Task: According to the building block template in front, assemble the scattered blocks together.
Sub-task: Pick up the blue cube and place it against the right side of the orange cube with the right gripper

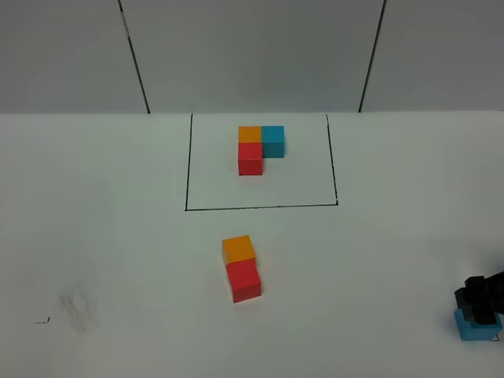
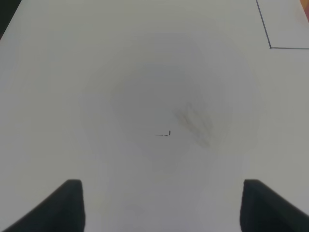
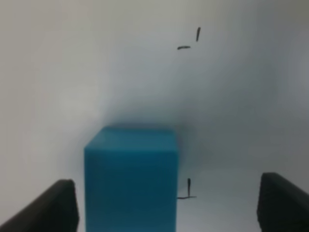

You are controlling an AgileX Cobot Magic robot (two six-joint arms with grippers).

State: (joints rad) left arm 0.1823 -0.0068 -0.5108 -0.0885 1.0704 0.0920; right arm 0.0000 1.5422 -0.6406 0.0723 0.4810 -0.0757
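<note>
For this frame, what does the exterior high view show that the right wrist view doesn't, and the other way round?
Only exterior high: the framed template, the loose orange cube touching the red cube, and a grey smudge at the table's left. Only right wrist: fingers standing apart either side of the blue cube, and small black marks beyond it. Both: the blue cube at the right pincer, on the white table.
</note>
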